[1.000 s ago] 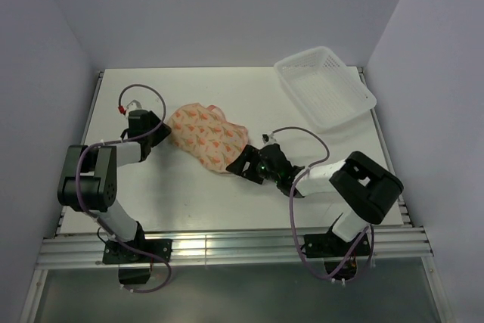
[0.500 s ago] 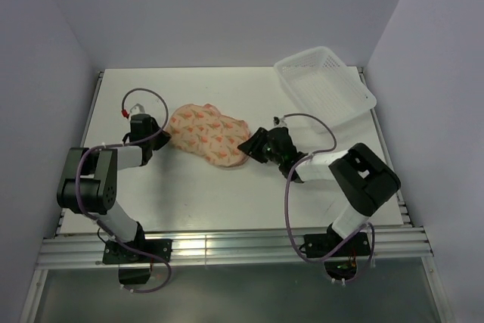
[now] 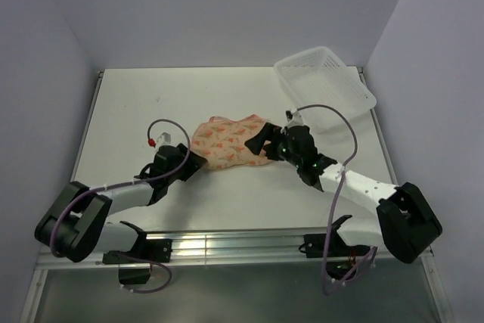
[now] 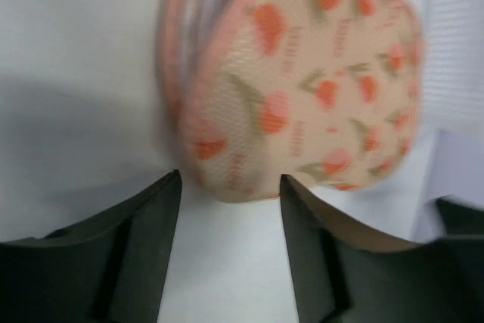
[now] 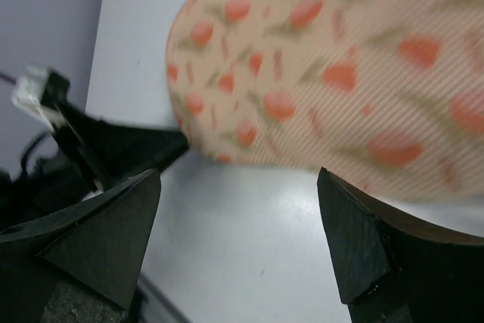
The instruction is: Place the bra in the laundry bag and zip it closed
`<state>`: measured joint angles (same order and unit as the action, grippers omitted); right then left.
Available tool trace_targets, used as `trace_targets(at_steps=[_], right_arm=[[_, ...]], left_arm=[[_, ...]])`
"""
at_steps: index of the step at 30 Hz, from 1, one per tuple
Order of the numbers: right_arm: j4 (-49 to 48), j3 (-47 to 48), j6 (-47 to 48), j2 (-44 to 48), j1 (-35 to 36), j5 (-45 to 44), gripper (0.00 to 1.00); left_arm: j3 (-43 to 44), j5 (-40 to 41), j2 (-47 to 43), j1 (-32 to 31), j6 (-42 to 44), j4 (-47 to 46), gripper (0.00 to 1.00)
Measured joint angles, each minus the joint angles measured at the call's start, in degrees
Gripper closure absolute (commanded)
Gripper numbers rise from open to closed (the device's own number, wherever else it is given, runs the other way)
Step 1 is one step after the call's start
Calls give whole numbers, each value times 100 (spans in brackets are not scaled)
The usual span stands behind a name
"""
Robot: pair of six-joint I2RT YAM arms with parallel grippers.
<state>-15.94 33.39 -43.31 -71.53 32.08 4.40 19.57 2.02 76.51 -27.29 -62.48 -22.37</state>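
Observation:
The laundry bag (image 3: 231, 141), a cream pouch with orange print, lies on the white table between my two grippers. My left gripper (image 3: 193, 163) sits at its near-left end. In the left wrist view the left gripper (image 4: 229, 179) is open, and the bag (image 4: 302, 88) ends right at the fingertips, with only bare table between the fingers. My right gripper (image 3: 261, 141) is at the bag's right end. In the right wrist view the right gripper (image 5: 238, 175) stands wide open just short of the bag (image 5: 318, 73). The bra shows in no view.
A white plastic lattice basket (image 3: 325, 85) stands at the back right of the table (image 3: 136, 104). The left arm's gripper (image 5: 98, 149) shows dark beyond the bag in the right wrist view. Purple cables loop over both arms.
The bag has slid right and turned more level. The left arm has stretched from the far left toward the middle. The right gripper has risen a little at the bag's right end.

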Motion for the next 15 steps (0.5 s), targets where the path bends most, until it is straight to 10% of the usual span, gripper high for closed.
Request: trace_targets(at_steps=[2,8,15], right_arm=[[-129,-352,-122,245,361,59,9],[-341,-885,-533,203,1191,195,14],[-909,-892,-935,-313,1386,223,18]], left_arm=[[-7,129,-343,-181,-199,81,24],[0,754,-1622,-343,-90,479,26],[4,1182,-1233,-343,691,754,20]])
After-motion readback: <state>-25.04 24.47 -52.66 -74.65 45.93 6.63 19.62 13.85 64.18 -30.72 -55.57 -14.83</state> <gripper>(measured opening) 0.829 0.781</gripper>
